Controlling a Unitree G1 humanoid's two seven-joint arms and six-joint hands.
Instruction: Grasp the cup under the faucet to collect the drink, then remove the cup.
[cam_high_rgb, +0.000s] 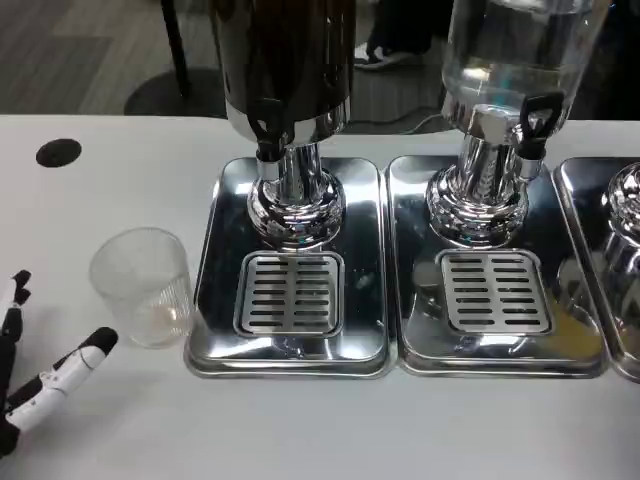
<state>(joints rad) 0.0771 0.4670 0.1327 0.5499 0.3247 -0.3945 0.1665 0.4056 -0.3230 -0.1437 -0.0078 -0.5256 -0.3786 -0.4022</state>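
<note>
I have my left hand (35, 375) at the lower left edge of the head view, fingers (85, 352) spread apart and holding nothing, their black tips aimed toward one o'clock. From it, at about one o'clock and a short gap away, stands the cup (143, 286): clear plastic, upright on the white table (300, 430), mouth up, long axis vertical. It sits just beside the left edge of the left drip tray (290, 270), not on it. Across that tray, at two o'clock from the cup, the black faucet (267, 128) of the dark dispenser (285, 60) points down above the slotted grate (290, 292).
</note>
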